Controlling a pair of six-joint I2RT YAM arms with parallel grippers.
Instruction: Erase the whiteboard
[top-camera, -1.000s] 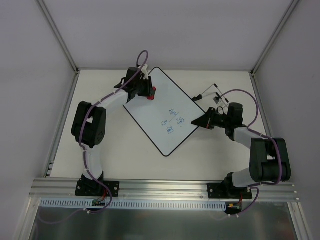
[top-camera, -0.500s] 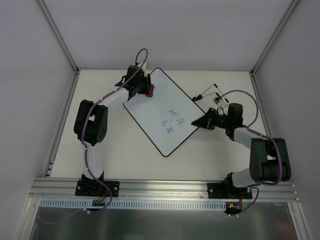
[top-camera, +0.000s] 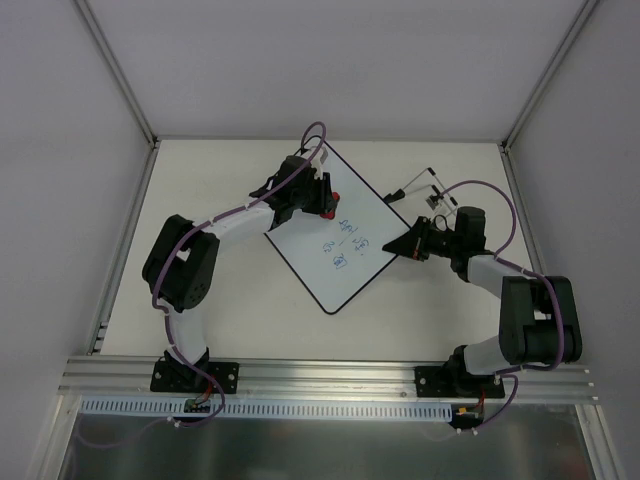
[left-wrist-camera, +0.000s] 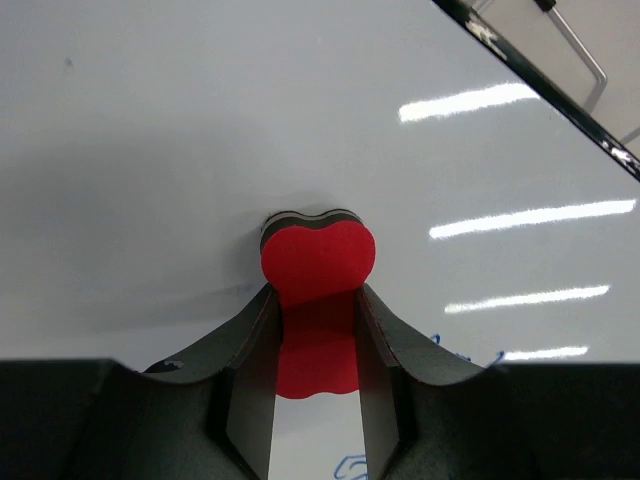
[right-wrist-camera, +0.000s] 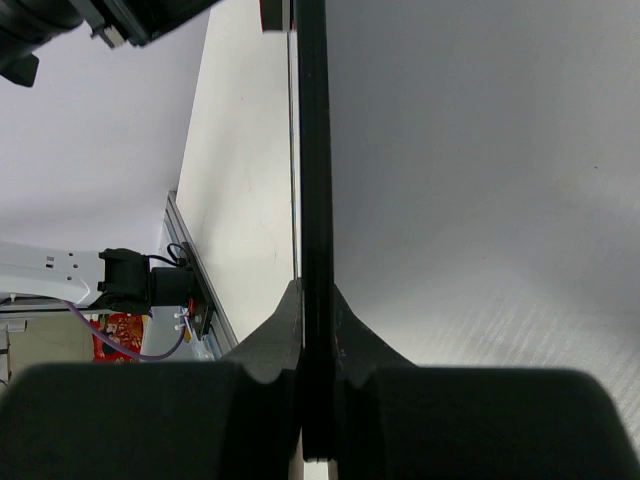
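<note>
Erasing in progress: my left gripper (left-wrist-camera: 318, 300) holds a red eraser (left-wrist-camera: 318, 262) on the whiteboard (top-camera: 305, 255), beside unwiped blue writing (top-camera: 348, 240).
The whiteboard is held up diagonally over the table (top-camera: 230, 295). My left gripper is clamped on the eraser, its pad against the white surface. My right gripper (top-camera: 402, 246) is pinched shut on the board's black rim at the right corner, steadying it. The writing sits between the two grippers. I judge the next move is a flat, firm sweep across it.

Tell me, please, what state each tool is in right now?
Left tool: closed, holding the red eraser at the whiteboard.
Right tool: closed, clamped on the whiteboard's edge.
</note>
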